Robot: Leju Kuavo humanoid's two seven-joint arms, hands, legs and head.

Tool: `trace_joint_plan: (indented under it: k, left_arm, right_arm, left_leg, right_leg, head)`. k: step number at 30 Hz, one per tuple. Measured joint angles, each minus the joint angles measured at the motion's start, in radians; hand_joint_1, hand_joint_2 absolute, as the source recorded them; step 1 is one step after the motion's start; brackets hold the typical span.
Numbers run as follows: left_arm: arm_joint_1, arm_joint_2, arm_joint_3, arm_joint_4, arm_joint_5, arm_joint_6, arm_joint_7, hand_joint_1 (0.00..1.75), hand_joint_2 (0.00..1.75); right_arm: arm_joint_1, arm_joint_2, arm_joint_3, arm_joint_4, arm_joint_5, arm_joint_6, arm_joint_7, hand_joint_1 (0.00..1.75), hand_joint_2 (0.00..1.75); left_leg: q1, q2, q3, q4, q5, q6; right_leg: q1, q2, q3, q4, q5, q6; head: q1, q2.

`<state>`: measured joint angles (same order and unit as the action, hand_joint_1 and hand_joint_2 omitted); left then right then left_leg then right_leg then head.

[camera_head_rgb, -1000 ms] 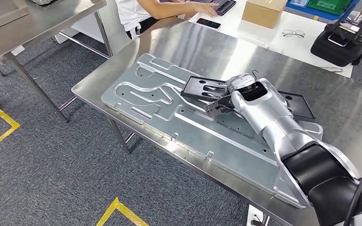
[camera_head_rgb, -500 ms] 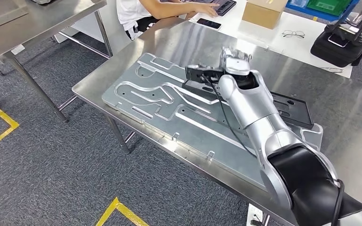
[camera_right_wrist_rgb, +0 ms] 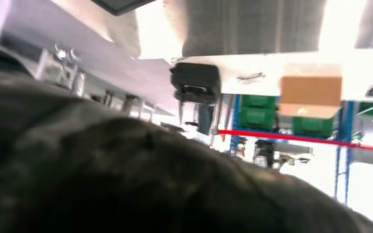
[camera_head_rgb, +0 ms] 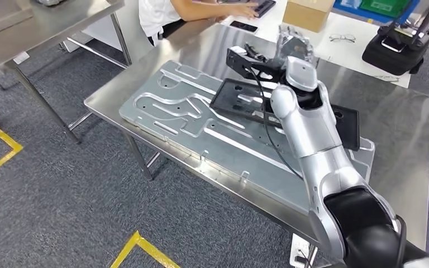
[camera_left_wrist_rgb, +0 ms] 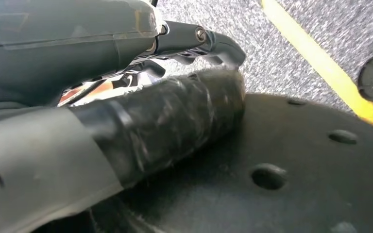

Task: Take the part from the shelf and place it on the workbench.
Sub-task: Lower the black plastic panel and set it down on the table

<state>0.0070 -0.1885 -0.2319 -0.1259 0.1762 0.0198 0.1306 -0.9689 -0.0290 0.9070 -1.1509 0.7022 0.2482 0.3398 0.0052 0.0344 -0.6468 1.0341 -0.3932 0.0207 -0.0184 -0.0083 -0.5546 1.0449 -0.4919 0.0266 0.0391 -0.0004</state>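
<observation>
The part (camera_head_rgb: 240, 99) is a flat black plate with cut-outs. It lies flat on a large machined aluminium plate (camera_head_rgb: 167, 106) on the steel workbench (camera_head_rgb: 394, 120), and my right forearm crosses over its middle. My right hand (camera_head_rgb: 292, 43) is raised above the far side of the bench, well clear of the part, with fingers pointing up and nothing in them. A black bracket (camera_head_rgb: 246, 58) sticks out from that wrist. In the left wrist view my left hand (camera_left_wrist_rgb: 126, 97) hangs over the grey carpet, its dark fingers (camera_left_wrist_rgb: 199, 39) straight and holding nothing.
A person (camera_head_rgb: 167, 11) sits at the white table beyond the bench, beside a phone (camera_head_rgb: 246, 26), a cardboard box (camera_head_rgb: 310, 12), glasses (camera_head_rgb: 341, 38) and a black bag (camera_head_rgb: 394, 50). A second steel table (camera_head_rgb: 33, 22) stands at far left. Yellow tape (camera_head_rgb: 139, 248) marks the carpet.
My right hand has let go of the black part and risen up and away toward the far side of the bench. The part stays lying on the aluminium plate.
</observation>
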Motion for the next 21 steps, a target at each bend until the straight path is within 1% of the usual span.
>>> trace_joint_plan:
  k: [1, 2, 3, 4, 5, 6, 7, 8, 9, 10, 11, 12, 13, 14, 15, 16, 17, 18, 19, 20, 21]
  left_arm:
    - [0.001, -0.001, 0.0, 0.0, 0.0, 0.001, 0.002, 0.0, 0.0]
    - [0.001, -0.001, 0.0, 0.0, 0.0, 0.003, 0.003, 0.0, 0.0]
    - [0.001, -0.001, 0.0, 0.0, 0.0, 0.004, 0.004, 0.0, 0.0]
    - [0.001, -0.001, 0.0, 0.0, 0.0, 0.005, 0.004, 0.0, 0.44]
    - [0.001, -0.001, 0.0, 0.0, 0.0, 0.006, 0.004, 0.0, 0.87]
    - [0.001, -0.001, 0.0, 0.0, 0.0, 0.006, 0.004, 0.0, 1.31]
    - [0.0, -0.001, 0.0, 0.0, 0.001, 0.007, 0.004, 0.0, 1.75]
    - [0.0, -0.001, 0.0, 0.0, 0.001, 0.008, 0.004, 0.0, 1.75]
    - [-0.001, -0.001, 0.0, 0.0, 0.002, 0.009, 0.004, 0.0, 1.75]
    - [-0.001, -0.001, 0.0, 0.0, 0.002, 0.01, 0.004, 0.0, 1.75]
    - [-0.001, -0.001, 0.0, 0.0, 0.002, 0.012, 0.004, 0.0, 1.75]
    - [-0.001, -0.001, 0.0, 0.0, 0.002, 0.014, 0.004, 0.0, 1.75]
    - [-0.001, 0.0, 0.0, 0.0, 0.002, 0.016, 0.004, 0.0, 1.75]
    - [0.0, 0.0, 0.0, 0.0, 0.002, 0.018, 0.003, 0.0, 1.75]
    - [0.001, 0.0, 0.0, 0.0, 0.003, 0.02, 0.001, 0.0, 1.75]
    - [0.001, 0.0, 0.0, 0.0, 0.003, 0.022, 0.0, 0.0, 1.75]
    - [0.001, -0.001, 0.0, 0.0, 0.003, 0.024, -0.002, 0.0, 1.75]
    - [0.001, -0.002, 0.0, 0.0, 0.003, 0.026, -0.003, 0.0, 1.31]
    - [0.001, -0.002, 0.0, 0.0, 0.003, 0.027, -0.004, 0.0, 0.87]
    - [0.0, -0.003, 0.0, 0.0, 0.003, 0.027, -0.005, 0.0, 0.44]
    - [0.0, -0.003, 0.0, 0.0, 0.003, 0.027, -0.006, 0.0, 0.0]
  right_arm:
    - [0.01, 0.0, -0.011, -0.015, 0.003, -0.008, -0.001, 0.0, 0.0]
    - [0.019, 0.0, -0.021, -0.03, 0.005, -0.014, -0.001, 0.0, 0.44]
    - [0.026, 0.0, -0.028, -0.042, 0.007, -0.016, -0.002, 0.0, 0.87]
    - [0.032, 0.0, -0.034, -0.053, 0.008, -0.018, -0.004, 0.0, 1.31]
    - [0.038, 0.0, -0.039, -0.063, 0.009, -0.021, -0.006, 0.0, 1.75]
    - [0.045, 0.0, -0.045, -0.074, 0.01, -0.026, -0.01, 0.0, 1.75]
    - [0.054, 0.0, -0.05, -0.085, 0.011, -0.031, -0.013, 0.0, 1.75]
    - [0.066, 0.0, -0.055, -0.096, 0.012, -0.038, -0.016, 0.0, 1.75]
    - [0.08, 0.0, -0.06, -0.11, 0.014, -0.047, -0.018, 0.0, 1.75]
    - [0.093, 0.0, -0.066, -0.124, 0.017, -0.055, -0.02, 0.0, 1.75]
    - [0.107, 0.0, -0.072, -0.14, 0.021, -0.065, -0.024, 0.0, 1.75]
    - [0.121, 0.0, -0.08, -0.16, 0.027, -0.075, -0.028, 0.0, 1.75]
    - [0.135, 0.0, -0.089, -0.181, 0.031, -0.084, -0.032, 0.0, 1.75]
    - [0.149, 0.0, -0.096, -0.203, 0.035, -0.091, -0.036, 0.0, 1.75]
    - [0.164, -0.001, -0.103, -0.223, 0.037, -0.097, -0.039, 0.0, 1.75]
    - [0.179, -0.002, -0.108, -0.243, 0.037, -0.102, -0.044, 0.0, 1.75]
    - [0.196, -0.005, -0.114, -0.261, 0.037, -0.105, -0.048, 0.0, 1.75]
    - [0.212, -0.008, -0.12, -0.278, 0.037, -0.107, -0.051, 0.0, 1.75]
    - [0.225, -0.011, -0.127, -0.292, 0.037, -0.108, -0.052, 0.0, 1.75]
    - [0.235, -0.015, -0.133, -0.304, 0.035, -0.108, -0.054, 0.0, 1.75]
    - [0.244, -0.017, -0.137, -0.314, 0.031, -0.108, -0.059, 0.0, 1.31]
  left_leg:
    - [-0.001, 0.0, -0.001, -0.002, 0.006, -0.008]
    - [0.0, -0.003, -0.005, 0.0, 0.005, -0.015]
    - [0.001, -0.006, -0.012, 0.011, -0.01, -0.02]
    - [0.002, -0.012, -0.023, 0.039, -0.04, -0.024]
    - [0.004, -0.018, -0.039, 0.084, -0.083, -0.026]
    - [0.004, -0.022, -0.059, 0.149, -0.131, -0.028]
    - [0.005, -0.024, -0.075, 0.216, -0.169, -0.029]
    - [0.005, -0.025, -0.082, 0.266, -0.189, -0.029]
    - [0.005, -0.026, -0.075, 0.288, -0.189, -0.028]
    - [0.004, -0.026, -0.047, 0.268, -0.169, -0.025]
    - [0.004, -0.028, -0.003, 0.213, -0.143, -0.021]
    - [0.003, -0.032, 0.05, 0.136, -0.13, -0.016]
    - [0.001, -0.037, 0.097, 0.066, -0.124, -0.011]
    - [-0.002, -0.042, 0.127, 0.015, -0.124, -0.007]
    - [-0.007, -0.046, 0.141, -0.013, -0.129, -0.004]
    - [-0.011, -0.046, 0.141, -0.02, -0.123, 0.0]
    - [-0.01, -0.044, 0.136, -0.026, -0.114, 0.006]
    - [-0.009, -0.04, 0.132, -0.033, -0.104, 0.013]
    - [-0.007, -0.037, 0.125, -0.04, -0.091, 0.022]
    - [-0.005, -0.032, 0.116, -0.044, -0.078, 0.03]
    - [-0.007, -0.029, 0.105, -0.044, -0.067, 0.035]
  right_leg:
    - [0.0, 0.002, -0.004, -0.002, 0.004, -0.008]
    - [-0.002, 0.002, -0.008, -0.006, 0.01, -0.017]
    - [-0.004, 0.003, -0.014, -0.009, 0.018, -0.028]
    - [-0.006, 0.003, -0.021, -0.013, 0.028, -0.039]
    - [-0.006, 0.004, -0.03, -0.014, 0.036, -0.047]
    - [-0.004, 0.006, -0.041, -0.014, 0.045, -0.052]
    - [-0.001, 0.008, -0.053, -0.014, 0.053, -0.054]
    - [0.002, 0.011, -0.065, -0.013, 0.062, -0.054]
    - [0.004, 0.013, -0.077, -0.012, 0.071, -0.054]
    - [0.006, 0.015, -0.087, -0.01, 0.079, -0.053]
    - [0.007, 0.017, -0.097, -0.008, 0.086, -0.05]
    - [0.008, 0.018, -0.105, -0.006, 0.092, -0.047]
    - [0.008, 0.019, -0.112, -0.004, 0.099, -0.042]
    - [0.008, 0.019, -0.116, -0.004, 0.105, -0.036]
    - [0.006, 0.019, -0.118, -0.006, 0.112, -0.03]
    - [0.005, 0.02, -0.119, -0.009, 0.12, -0.023]
    - [0.003, 0.021, -0.121, -0.011, 0.126, -0.016]
    - [0.001, 0.021, -0.125, -0.008, 0.119, -0.011]
    - [0.0, 0.02, -0.134, 0.01, 0.094, -0.007]
    - [-0.002, 0.019, -0.146, 0.046, 0.052, -0.003]
    - [-0.003, 0.017, -0.161, 0.1, -0.001, 0.0]
  head:
    - [0.0, 0.0]
    - [0.0, 0.0]
    - [0.0, 0.0]
    - [0.0, 0.0]
    - [-0.001, 0.0]
    - [-0.001, 0.0]
    - [-0.001, 0.0]
    - [-0.001, 0.0]
    - [-0.001, 0.0]
    - [-0.001, 0.0]
    - [-0.001, 0.0]
    - [-0.001, 0.0]
    - [-0.001, 0.0]
    - [-0.001, 0.0]
    - [0.0, 0.0]
    - [0.0, 0.0]
    - [-0.001, 0.0]
    - [0.0, 0.0]
    - [0.0, 0.0]
    - [0.001, 0.0]
    - [0.002, 0.0]
